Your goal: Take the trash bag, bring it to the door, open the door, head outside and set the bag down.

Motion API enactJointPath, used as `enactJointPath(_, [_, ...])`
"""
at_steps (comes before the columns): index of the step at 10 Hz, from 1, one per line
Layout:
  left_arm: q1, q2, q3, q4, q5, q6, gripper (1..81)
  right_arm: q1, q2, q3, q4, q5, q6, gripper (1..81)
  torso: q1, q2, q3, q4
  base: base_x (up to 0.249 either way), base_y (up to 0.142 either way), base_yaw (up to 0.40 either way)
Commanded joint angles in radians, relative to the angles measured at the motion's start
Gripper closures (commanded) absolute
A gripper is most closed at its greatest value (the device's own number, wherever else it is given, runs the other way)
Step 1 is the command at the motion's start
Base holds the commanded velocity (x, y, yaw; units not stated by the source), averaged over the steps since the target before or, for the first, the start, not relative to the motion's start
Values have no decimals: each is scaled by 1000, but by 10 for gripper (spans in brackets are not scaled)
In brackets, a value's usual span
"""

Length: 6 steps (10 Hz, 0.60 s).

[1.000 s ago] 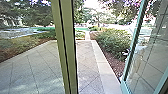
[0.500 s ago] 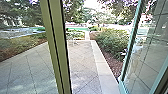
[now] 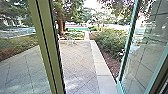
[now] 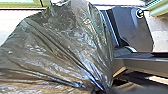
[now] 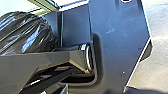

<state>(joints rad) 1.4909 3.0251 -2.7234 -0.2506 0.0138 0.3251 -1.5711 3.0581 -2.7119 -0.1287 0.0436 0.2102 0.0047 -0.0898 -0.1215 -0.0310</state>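
Trash bag (image 4: pixel 67 47), door (image 3: pixel 126 47) apparently open, paving (image 3: pixel 77 62)

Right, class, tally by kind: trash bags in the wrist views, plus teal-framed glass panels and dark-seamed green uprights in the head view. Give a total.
Trash bag: 1
Teal-framed glass panel: 1
Dark-seamed green upright: 1
Total: 3

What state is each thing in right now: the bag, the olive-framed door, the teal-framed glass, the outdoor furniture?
Trash bag: bulging, gathered narrow at one end; can't tell if tied.
Olive-framed door: looks open, with a gap onto the paving.
Teal-framed glass: upright, see-through, with reflections.
Outdoor furniture: standing at the paving's far end.
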Motion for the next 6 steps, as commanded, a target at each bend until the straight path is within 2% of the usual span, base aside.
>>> enactJointPath(1, [-50, 0, 2, 5, 61, 8, 811, 41, 4, 5, -8, -53, 0, 10, 0, 0, 0, 0, 0, -124, 0])
enactJointPath(6, [-51, 0, 2, 4, 60, 8, 811, 39, 4, 5, -6, -50, 0, 10, 0, 0, 0, 0, 0, -124, 0])
